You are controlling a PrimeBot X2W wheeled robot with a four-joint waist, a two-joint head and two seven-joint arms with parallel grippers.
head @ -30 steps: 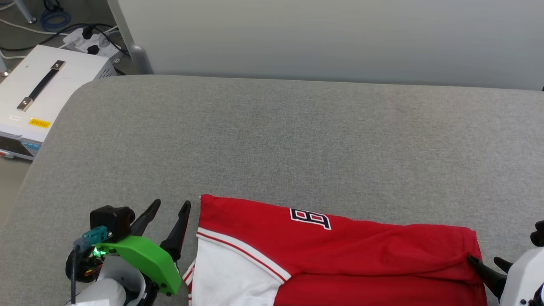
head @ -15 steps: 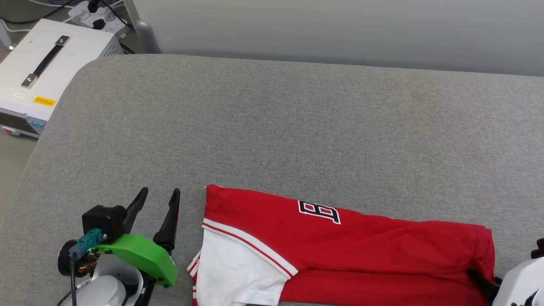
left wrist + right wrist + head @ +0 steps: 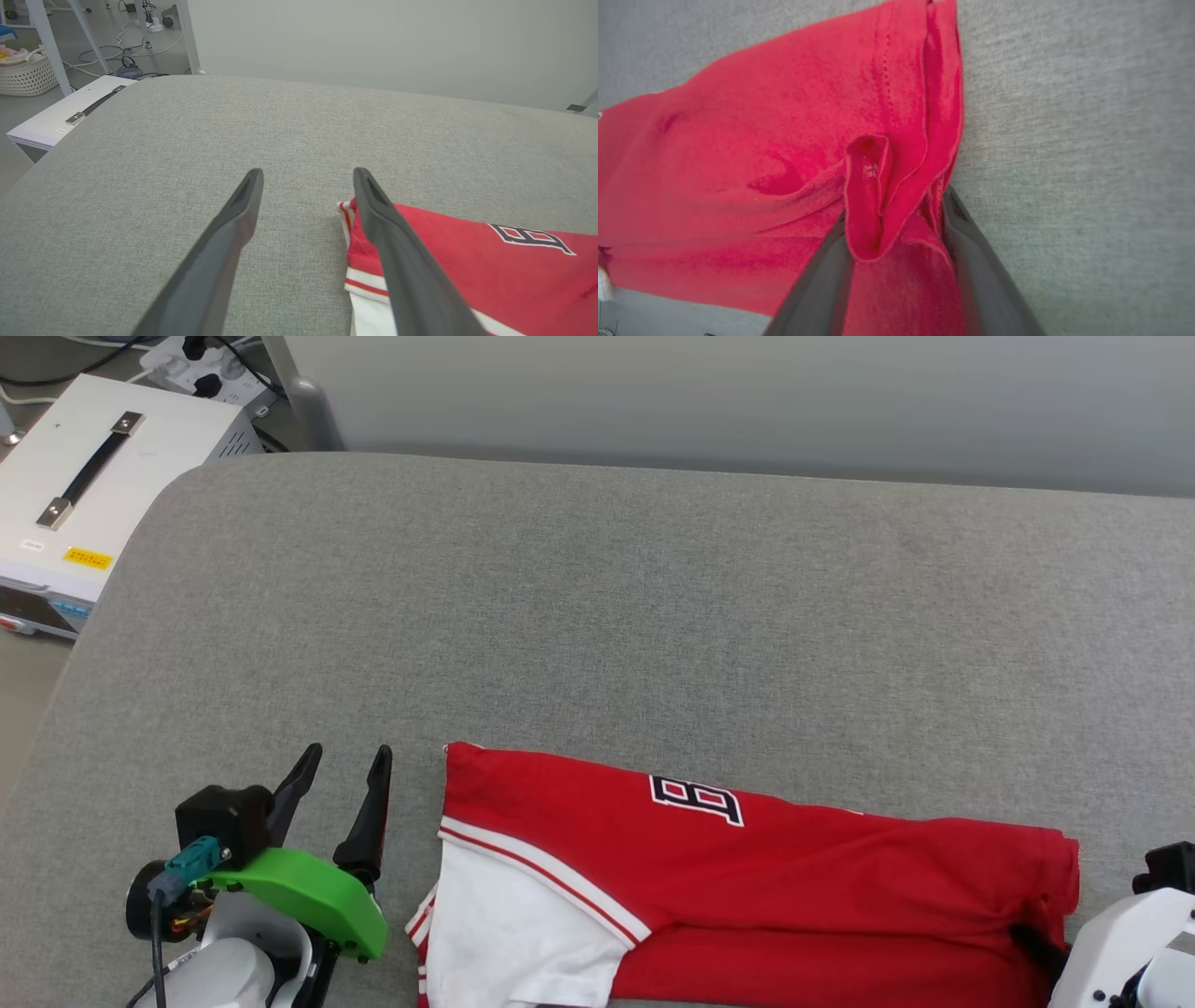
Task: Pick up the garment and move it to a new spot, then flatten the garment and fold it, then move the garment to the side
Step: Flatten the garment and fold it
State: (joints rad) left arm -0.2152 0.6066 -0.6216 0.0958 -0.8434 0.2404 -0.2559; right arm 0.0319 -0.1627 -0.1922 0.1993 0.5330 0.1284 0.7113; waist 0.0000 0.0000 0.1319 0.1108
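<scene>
The step in hand looks like taking hold of the garment (image 3: 794,868) at its right end, for a further fold or for the carry aside; to do it well, the right gripper (image 3: 896,205) should pinch every layer of the hem, not just the top one, and lift only when the cloth sits deep between the fingers; a shallow bite would likely let the lower layers slip and undo the fold. In the right wrist view its two dark fingers clasp a bunched ridge of red cloth, so I judge it is grasping the garment. The left gripper (image 3: 347,754) hovers with its fingers spread and nothing between them, just left of the garment's left end; it may need to grip that end.

The garment lies on the grey padded surface (image 3: 597,616), at its near edge; it is a long red band running left to right; a white sleeve with striped trim shows at the near left; black-and-white lettering sits along its far edge; the right end is puckered.
</scene>
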